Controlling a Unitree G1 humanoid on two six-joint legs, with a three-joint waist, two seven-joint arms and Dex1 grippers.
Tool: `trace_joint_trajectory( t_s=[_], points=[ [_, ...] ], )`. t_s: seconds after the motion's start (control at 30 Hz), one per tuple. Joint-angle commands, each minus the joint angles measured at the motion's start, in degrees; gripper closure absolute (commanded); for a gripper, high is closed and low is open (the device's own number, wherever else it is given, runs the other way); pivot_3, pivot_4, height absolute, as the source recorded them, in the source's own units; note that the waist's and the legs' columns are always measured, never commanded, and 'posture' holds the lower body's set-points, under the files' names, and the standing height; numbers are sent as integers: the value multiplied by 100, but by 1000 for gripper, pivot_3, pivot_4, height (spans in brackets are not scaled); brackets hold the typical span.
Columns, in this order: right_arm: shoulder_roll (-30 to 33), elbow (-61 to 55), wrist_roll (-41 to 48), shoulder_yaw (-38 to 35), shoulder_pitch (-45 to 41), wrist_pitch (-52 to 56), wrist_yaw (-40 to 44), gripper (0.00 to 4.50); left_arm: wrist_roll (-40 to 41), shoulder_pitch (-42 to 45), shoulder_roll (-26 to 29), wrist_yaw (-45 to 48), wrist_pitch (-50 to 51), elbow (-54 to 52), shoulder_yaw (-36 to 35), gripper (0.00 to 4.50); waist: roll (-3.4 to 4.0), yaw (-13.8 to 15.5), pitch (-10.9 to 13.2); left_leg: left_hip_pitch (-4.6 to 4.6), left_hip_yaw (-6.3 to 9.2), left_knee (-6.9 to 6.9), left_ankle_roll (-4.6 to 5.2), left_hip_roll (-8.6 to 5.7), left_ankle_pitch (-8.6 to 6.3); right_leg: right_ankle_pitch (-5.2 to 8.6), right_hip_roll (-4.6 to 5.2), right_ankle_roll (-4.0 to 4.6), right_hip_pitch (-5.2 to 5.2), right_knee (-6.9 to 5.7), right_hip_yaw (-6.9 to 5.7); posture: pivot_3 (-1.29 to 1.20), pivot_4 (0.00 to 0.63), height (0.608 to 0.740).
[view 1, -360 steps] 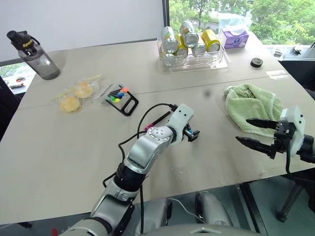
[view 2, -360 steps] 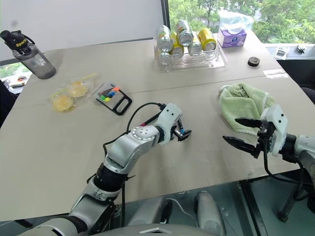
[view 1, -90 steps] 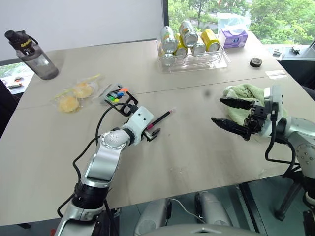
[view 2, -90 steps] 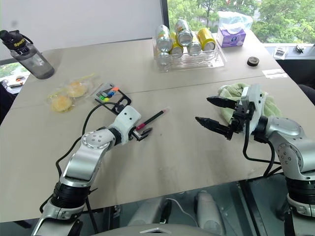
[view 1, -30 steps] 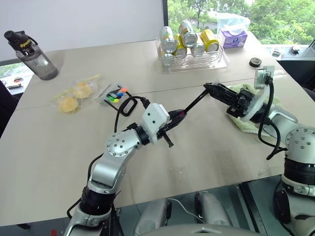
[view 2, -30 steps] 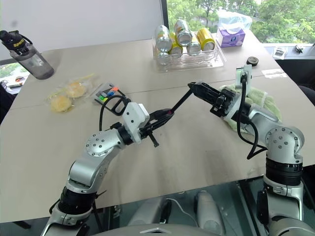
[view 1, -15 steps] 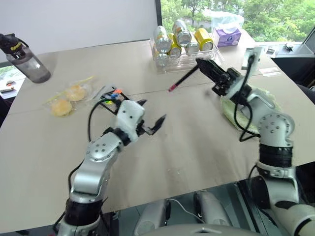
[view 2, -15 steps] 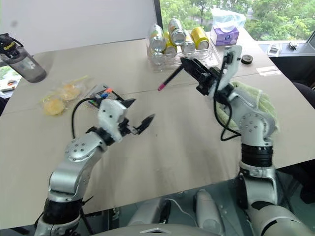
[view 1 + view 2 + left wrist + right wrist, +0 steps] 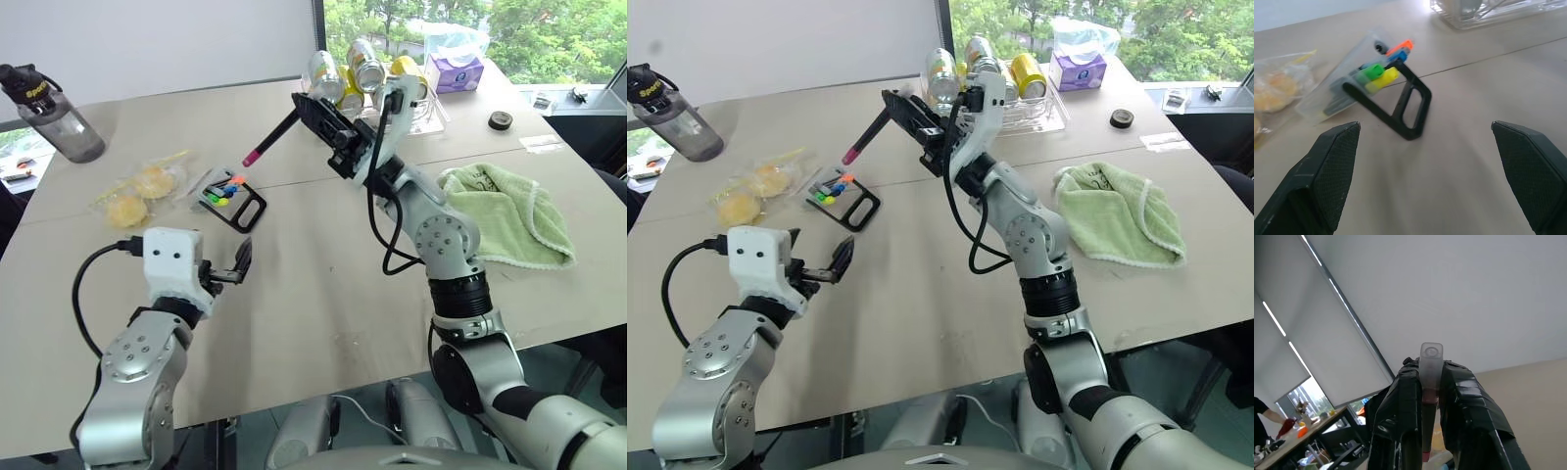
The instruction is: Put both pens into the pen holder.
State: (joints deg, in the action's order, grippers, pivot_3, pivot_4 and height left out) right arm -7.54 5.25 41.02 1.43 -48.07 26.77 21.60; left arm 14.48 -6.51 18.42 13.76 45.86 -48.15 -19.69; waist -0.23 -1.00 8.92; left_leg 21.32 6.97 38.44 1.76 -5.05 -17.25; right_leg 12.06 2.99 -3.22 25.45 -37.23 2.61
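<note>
Pen, slim dark stick with pink-red end (image 9: pixel 269 138): clenched in your right gripper (image 9: pixel 315 114), high above the black open-frame pen holder (image 9: pixel 235 200). Left gripper (image 9: pixel 241 262) released, empty. Risk: long overhang, tip may miss the slot.

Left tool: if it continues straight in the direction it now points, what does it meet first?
Probably the pen holder: it lies on the table between the open fingers of the left tool, with nothing in between. Depth is hard to judge.
</note>
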Motion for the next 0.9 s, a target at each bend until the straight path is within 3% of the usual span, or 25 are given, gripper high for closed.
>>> trace_joint_trajectory(
  t_s=[0.03,0.17,0.3,0.4,0.6,0.83,0.9],
  points=[
    [-326,-51,34,63,-333,-138,257,4436,414,35,209,334,-75,-413,-126,66,0,-4,0,0,0,-1,0,0,0,0,0,0,1,-2,0,0,150,739],
    [-168,-85,-9,189,-278,39,493,4436,780,63,738,911,-181,-496,-40,66,0,-29,0,0,-2,-3,-1,2,0,1,0,2,6,-7,0,0,150,739],
    [372,-114,-892,860,-242,-463,1293,4436,592,631,2020,1461,-49,-3,158,66,0,-88,0,0,-2,-2,-6,1,3,2,0,3,12,-21,-2,0,150,739],
    [837,-151,-1701,1397,-335,-1335,2010,4436,593,1418,2598,1564,105,410,401,66,2,-111,2,-2,-2,-3,-9,0,5,2,-1,3,11,-24,-6,0,150,739],
    [1348,-262,-2495,1837,-413,-2326,2834,4436,813,2164,3042,1974,285,623,871,66,0,-179,3,-2,-12,-12,-10,1,4,1,9,3,24,-20,-16,0,150,739],
    [1723,-413,-2970,2148,-446,-3019,3573,4436,772,2727,3197,2229,193,878,1383,66,-1,-154,4,0,-12,-12,-11,3,4,1,11,4,23,-12,-21,0,150,739],
    [1742,-390,-3075,2162,-462,-3108,3636,4436,752,2811,3206,2266,165,914,1470,897,-1,-152,4,0,-11,-10,-11,3,4,1,10,4,23,-14,-22,0,150,739]
  ],
)
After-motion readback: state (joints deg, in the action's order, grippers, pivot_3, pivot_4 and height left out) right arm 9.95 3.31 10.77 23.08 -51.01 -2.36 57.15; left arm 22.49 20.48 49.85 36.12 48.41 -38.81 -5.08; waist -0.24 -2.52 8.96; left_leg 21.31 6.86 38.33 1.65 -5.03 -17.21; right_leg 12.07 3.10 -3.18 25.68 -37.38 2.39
